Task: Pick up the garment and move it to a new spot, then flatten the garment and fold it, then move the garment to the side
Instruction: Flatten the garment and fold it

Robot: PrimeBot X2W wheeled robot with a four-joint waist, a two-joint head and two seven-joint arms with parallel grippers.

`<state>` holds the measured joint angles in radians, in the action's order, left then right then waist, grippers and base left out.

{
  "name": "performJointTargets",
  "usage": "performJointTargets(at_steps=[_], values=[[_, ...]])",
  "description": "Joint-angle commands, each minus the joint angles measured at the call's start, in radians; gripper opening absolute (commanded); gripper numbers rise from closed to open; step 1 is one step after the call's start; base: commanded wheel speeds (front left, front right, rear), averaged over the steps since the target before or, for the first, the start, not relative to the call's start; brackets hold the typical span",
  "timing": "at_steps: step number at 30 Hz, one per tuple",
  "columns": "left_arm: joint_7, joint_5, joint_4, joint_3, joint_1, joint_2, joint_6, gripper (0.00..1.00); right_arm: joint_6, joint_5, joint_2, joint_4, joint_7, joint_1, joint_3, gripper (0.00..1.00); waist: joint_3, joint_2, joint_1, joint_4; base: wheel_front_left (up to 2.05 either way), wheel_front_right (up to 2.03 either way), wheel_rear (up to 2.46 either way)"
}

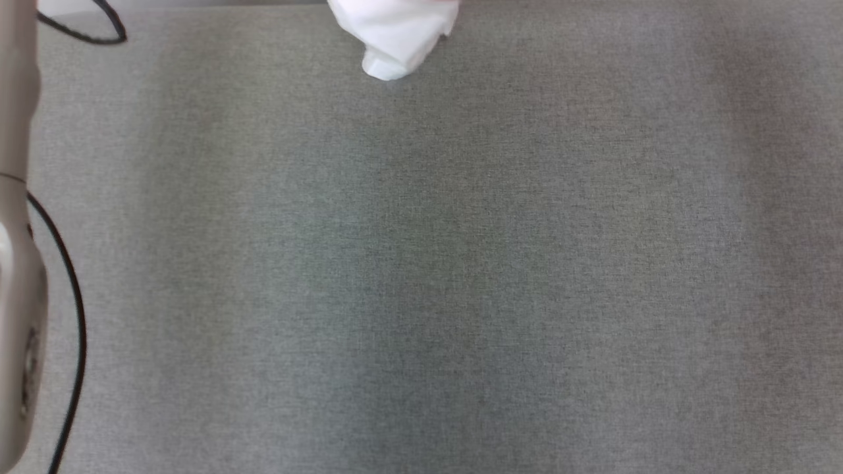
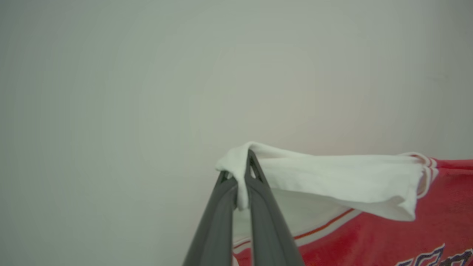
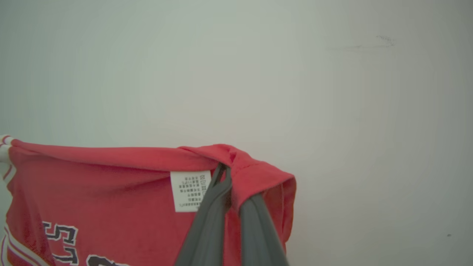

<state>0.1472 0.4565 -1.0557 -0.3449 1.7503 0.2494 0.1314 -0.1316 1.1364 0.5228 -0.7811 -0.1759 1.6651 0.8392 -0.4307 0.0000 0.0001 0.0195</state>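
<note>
**Garment held aloft before placement.** The garment, a red and white jersey, is being held up by both arms above the grey table cover. In the head view a bunched white part of the garment is being seen at the far edge of that cover, and whether it is touching the cover or hanging just above it cannot be told. The fingers of the left gripper are being pressed together on a white fold. Those of the right gripper are being pressed together on a red hem just beside the care label. Each hold is being made on a thin pinch of cloth near the fingertips. A slip is therefore judged possible if the cloth is being stretched too hard between the arms or swung quickly over the cover. With one corner lost, the garment would be dropping onto the cover in a heap, and flattening would be made harder. The hanging end may also be dragged and tucked under while the cloth is being lowered onto the cover. The two grips, the label and the printed lettering are being shown by the wrist views. The open landing area of the cover is being shown by the head view, with a pale forearm and a black cable at the cover's left margin.
</note>
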Motion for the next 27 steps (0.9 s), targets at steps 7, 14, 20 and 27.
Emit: performJointTargets(at_steps=[7,14,20,27], values=[[-0.088,0.104,0.012,-0.116,-0.140,0.046,-0.002,0.00,0.002,0.081,0.046,0.022,0.064,-0.143,0.093,0.00,0.050,0.0000,-0.0001,0.012,0.00,0.00,0.00],[-0.291,0.240,0.097,-0.280,-0.365,0.135,-0.002,0.00,0.002,0.219,0.073,0.111,0.183,-0.360,0.199,0.00,0.165,0.0000,-0.0001,0.004,0.00,0.00,0.00],[-0.469,0.392,0.263,-0.400,-0.579,0.249,-0.002,0.00,0.002,0.325,0.127,0.268,0.277,-0.546,0.288,0.00,0.262,0.0000,-0.0001,-0.007,0.00,0.00,0.00],[-0.729,0.571,0.529,-0.508,-0.809,0.414,-0.002,0.00,0.002,0.403,0.201,0.390,0.366,-0.709,0.367,0.00,0.355,0.0000,-0.0001,-0.019,0.00,0.00,0.00]])
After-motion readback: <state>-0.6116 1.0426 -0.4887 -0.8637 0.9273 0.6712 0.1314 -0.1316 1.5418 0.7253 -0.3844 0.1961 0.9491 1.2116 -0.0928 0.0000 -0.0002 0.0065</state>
